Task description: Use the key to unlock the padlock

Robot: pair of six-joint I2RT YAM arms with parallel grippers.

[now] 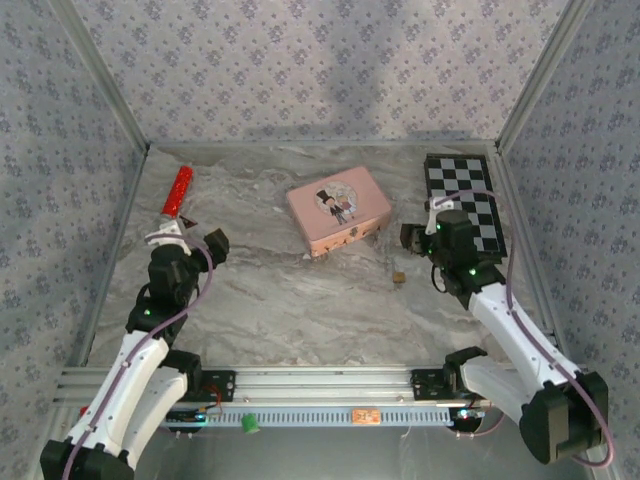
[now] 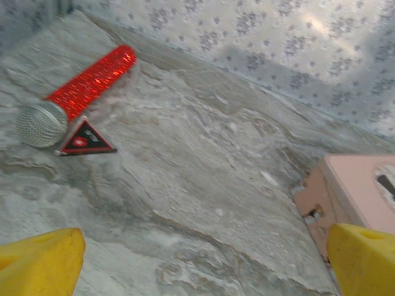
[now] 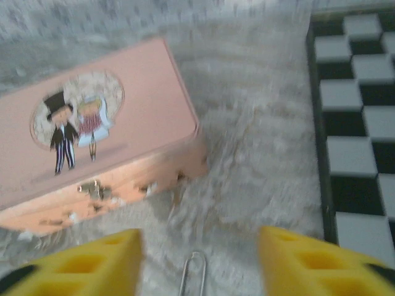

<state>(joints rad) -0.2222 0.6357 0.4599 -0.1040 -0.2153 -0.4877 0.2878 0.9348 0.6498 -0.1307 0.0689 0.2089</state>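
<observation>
While the left hand point(image 2: 203, 256) hangs wide, the right hand point(image 3: 199, 246) is opening, well above the table.

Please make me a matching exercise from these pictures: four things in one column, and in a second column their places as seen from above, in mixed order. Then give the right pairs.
Things
1. pink tin
2. red microphone
3. chequered board
4. padlock

Places
A. along the right side
B. far left
C. centre, towards the back
D. right of centre, nearer to the robot than the tin

Pairs: 1-C; 2-B; 3-A; 4-D
</observation>
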